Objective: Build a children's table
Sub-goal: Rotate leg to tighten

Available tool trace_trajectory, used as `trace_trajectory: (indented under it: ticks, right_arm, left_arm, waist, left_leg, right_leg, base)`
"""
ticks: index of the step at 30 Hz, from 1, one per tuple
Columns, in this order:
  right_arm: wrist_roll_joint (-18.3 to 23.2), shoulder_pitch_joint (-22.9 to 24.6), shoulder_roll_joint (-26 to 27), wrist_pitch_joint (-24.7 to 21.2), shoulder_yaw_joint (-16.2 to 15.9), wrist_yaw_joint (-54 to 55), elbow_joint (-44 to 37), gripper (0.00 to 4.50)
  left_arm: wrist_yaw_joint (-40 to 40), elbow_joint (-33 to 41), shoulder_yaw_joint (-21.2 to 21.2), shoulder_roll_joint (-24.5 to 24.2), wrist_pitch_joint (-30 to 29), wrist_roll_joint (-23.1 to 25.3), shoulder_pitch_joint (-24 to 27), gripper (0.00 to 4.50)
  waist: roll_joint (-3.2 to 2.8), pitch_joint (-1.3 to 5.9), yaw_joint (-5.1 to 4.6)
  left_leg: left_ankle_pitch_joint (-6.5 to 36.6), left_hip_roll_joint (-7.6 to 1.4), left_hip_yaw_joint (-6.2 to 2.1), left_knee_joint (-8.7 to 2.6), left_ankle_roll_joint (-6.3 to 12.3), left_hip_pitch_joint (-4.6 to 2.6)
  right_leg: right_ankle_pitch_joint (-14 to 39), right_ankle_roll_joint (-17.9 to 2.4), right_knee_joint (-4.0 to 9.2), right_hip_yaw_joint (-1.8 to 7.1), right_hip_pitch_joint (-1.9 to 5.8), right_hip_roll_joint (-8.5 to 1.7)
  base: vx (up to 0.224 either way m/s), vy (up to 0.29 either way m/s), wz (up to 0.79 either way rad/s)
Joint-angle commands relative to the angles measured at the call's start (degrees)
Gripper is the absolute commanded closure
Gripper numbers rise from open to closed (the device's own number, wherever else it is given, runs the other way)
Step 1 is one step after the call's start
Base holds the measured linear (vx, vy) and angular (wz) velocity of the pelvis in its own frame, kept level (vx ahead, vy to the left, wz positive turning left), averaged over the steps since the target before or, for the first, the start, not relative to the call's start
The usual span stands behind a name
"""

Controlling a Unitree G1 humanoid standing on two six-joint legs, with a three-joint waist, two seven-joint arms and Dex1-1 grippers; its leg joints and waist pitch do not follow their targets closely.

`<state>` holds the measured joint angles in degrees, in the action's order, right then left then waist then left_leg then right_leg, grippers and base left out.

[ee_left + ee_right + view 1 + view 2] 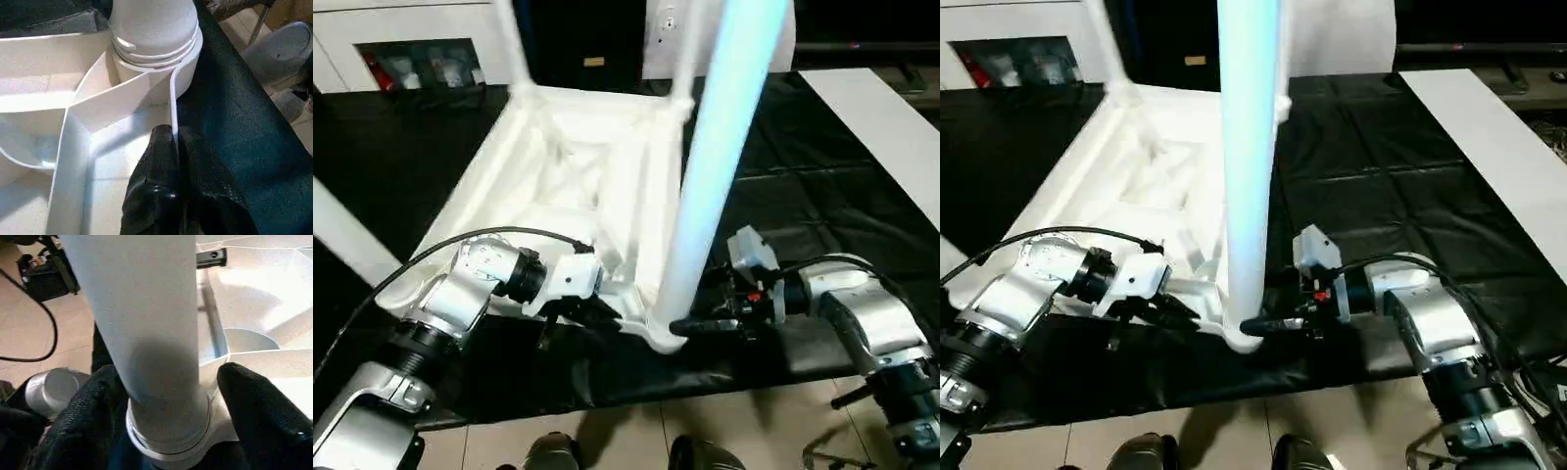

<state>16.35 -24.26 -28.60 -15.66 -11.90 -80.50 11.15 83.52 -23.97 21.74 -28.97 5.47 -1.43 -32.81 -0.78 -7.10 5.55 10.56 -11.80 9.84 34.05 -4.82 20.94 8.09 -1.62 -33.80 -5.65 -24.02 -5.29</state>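
we are on the leg-fitting step: the children's table's tabletop (578,166) lies upside down on the black cloth (1381,157), ribbed underside up, and a white tapered leg (1249,186) stands upright in the round corner socket (1239,338) nearest us. two more legs rise from the sockets at the far end of the tabletop. our left gripper (175,147) has its fingers clenched on the thin side wall of the tabletop just beside that near socket, seemingly pinning the tabletop down. our right gripper (168,387) has its fingers (259,401) spread either side of the leg's base just above the socket; one finger seems to lie against it, but we cannot tell whether they grip it or merely bracket it. we judge the leg is seated or nearly so, with its ridged collar visible at the socket's mouth. the next move likely calls for closing on the leg's base and turning or pressing it home while the left holds the tabletop steady.
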Motion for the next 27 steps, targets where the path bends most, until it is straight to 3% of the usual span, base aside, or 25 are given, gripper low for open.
trace_trajectory:
  ticks: [1, 2, 6, 16, 20, 21, 25, 27]
  right_arm:
    - [0.16, -0.44, -0.52, 0.62, -0.73, -1.12, 0.23, 1.43]
    - [0.22, -0.94, -0.33, 0.98, -1.04, -1.67, 0.82, 1.56]
    - [0.34, -1.72, 0.1, 1.33, -1.58, -2.27, 1.65, 1.92]
    - [0.65, -2.04, 0.86, 1.07, -2.32, -3.4, 2.66, 2.49]
    - [2.33, -0.71, 0.95, -2.07, -1.58, -2.28, 0.61, 2.55]
    - [3.53, 0.27, 1.44, -4.26, -0.85, -0.79, -1.18, 2.55]
    - [4.09, 1.19, 2.24, -5.73, -0.21, 1.35, -2.88, 2.56]
    - [3.23, 2.43, 5.74, -10.46, 0.15, 9.91, -6.43, 2.56]
  left_arm:
    - [1.76, 0.06, 2.35, 0.23, 1.42, 1.11, -0.65, 4.5]
    - [1.6, -0.4, 2.2, 0.25, 1.65, 1.14, -0.91, 4.5]
    - [1.59, -0.83, 2.04, 0.12, 2.11, 1.23, -1.19, 4.5]
    - [1.57, -2.27, 1.69, 0.28, 2.36, 0.92, -1.59, 4.5]
    - [0.1, -0.66, 0.49, 1.02, -1.42, -0.67, -0.5, 4.5]
    - [-1.52, 0.53, -0.26, 1.5, -3.62, -1.21, 0.07, 4.5]
    - [-3.6, 1.6, -0.87, 1.99, -5.56, -1.38, 0.53, 4.5]
    - [-10.24, 4.52, -1.96, 3.99, -12.27, -0.39, 1.71, 4.5]
  waist:
    - [0.77, 5.32, -0.33]
    - [0.99, 5.03, -0.36]
    - [0.96, 4.97, -0.44]
    - [1.07, 5.05, -0.52]
    - [0.95, 4.92, -0.51]
    - [0.48, 4.72, -0.41]
    - [0.79, 4.74, -0.61]
    - [0.56, 4.27, -0.71]
  left_leg:
    - [8.64, -1.45, 0.17, -3.82, 4.71, -0.43]
    - [9.36, -1.38, 0.22, -3.83, 4.5, -0.41]
    - [10.43, -1.39, 0.1, -3.94, 3.95, -0.47]
    - [10.09, -1.45, 0.06, -3.99, 4.0, -0.38]
    - [10.53, -1.44, 0.06, -4.05, 3.85, -0.43]
    - [10.61, -1.56, -0.03, -4.15, 3.65, -0.51]
    - [11.22, -1.42, -0.07, -4.22, 3.51, -0.34]
    - [12.31, -1.43, -0.15, -4.42, 2.88, -0.42]
  right_leg:
    - [17.36, -12.41, 3.31, 3.15, 3.45, -3.2]
    - [18.8, -11.99, 3.49, 3.2, 3.25, -3.16]
    - [21.66, -10.97, 3.73, 3.17, 3.27, -3.23]
    - [19.29, -11.65, 3.42, 3.17, 3.36, -3.13]
    - [19.93, -11.67, 3.56, 3.18, 3.3, -3.09]
    - [19.63, -11.85, 3.48, 3.24, 3.22, -3.1]
    - [20.28, -11.54, 3.66, 3.14, 3.3, -3.02]
    - [22.34, -10.88, 3.96, 3.2, 3.05, -2.98]
  base:
    - [0.0, 0.0, 0.0]
    - [0.0, 0.0, 0.0]
    - [0.0, 0.0, 0.0]
    - [0.0, 0.0, 0.0]
    - [0.0, 0.0, 0.0]
    - [0.0, 0.0, 0.0]
    - [0.0, 0.0, 0.0]
    - [0.0, 0.0, 0.0]
